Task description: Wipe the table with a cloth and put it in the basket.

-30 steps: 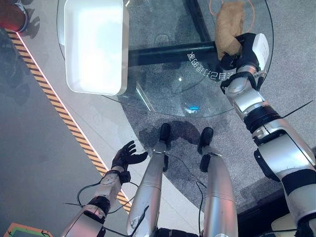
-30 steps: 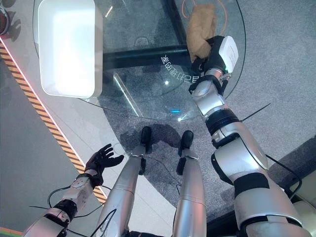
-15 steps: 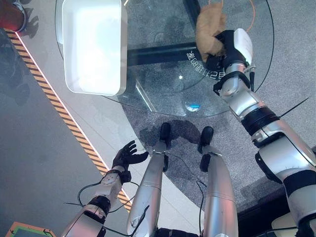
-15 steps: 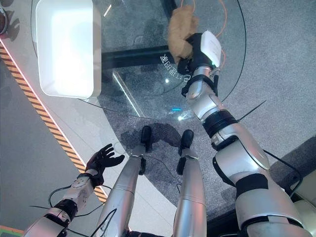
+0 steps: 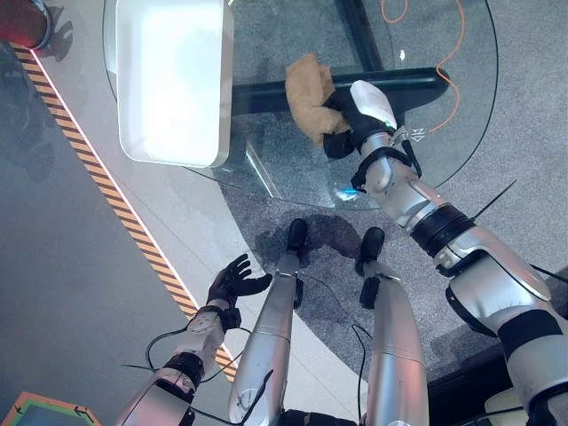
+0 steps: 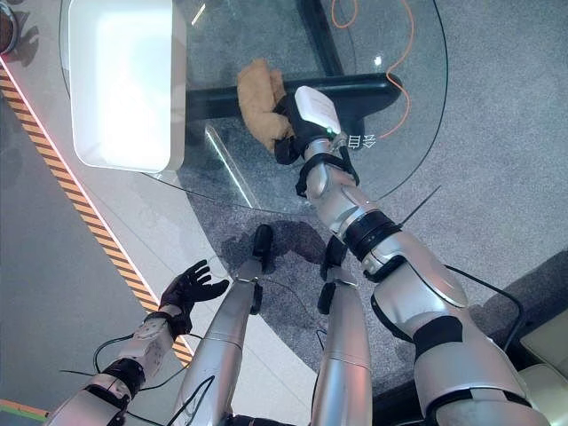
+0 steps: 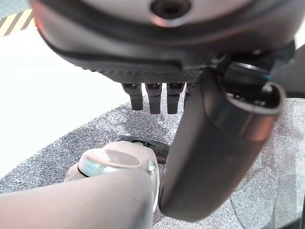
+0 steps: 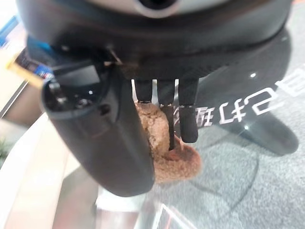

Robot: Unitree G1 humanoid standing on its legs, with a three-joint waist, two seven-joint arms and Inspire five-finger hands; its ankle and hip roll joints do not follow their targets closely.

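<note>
We see our right hand in the upper middle of the frame, fingers curled round the brown cloth, which lies bunched on the round glass table. The white basket sits at the upper left, well apart from the cloth. Our left hand hangs low at the lower left over the floor, fingers spread and relaxed, holding nothing.

head eyes look down; wrist cameras close.
</note>
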